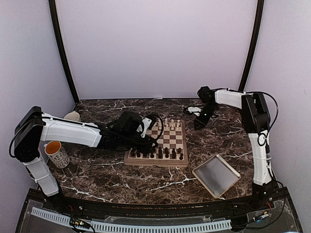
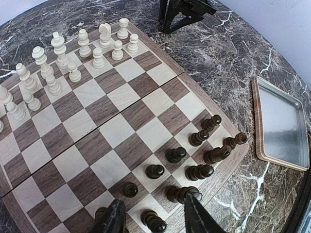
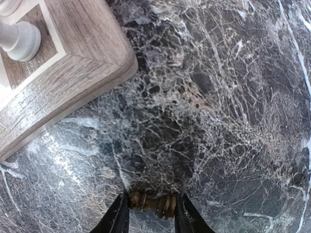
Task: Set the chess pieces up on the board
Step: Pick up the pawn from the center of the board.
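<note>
Dark brown, one chessman [image 3: 148, 204] lies on its side on the marble table [image 3: 218, 121]. Its long axis runs 9 to 3 o'clock in the right wrist view, straight across the right gripper [image 3: 151, 206], whose fingers stand open at either end of it. It looks like turned wood, ribbed, small and slim. The board [image 3: 73, 68] lies toward 10 o'clock, its tan corner near but apart. I judge the right arm nearer. The left gripper [image 2: 153, 216] hangs spread, holding nothing, over the chess pieces [image 2: 176, 154] at the board's 6 o'clock edge in the top view.

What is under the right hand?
A dark brown chess piece lies sideways on the marble table between the fingers of the right hand. The fingers hide its ends, so contact is unclear.
</note>
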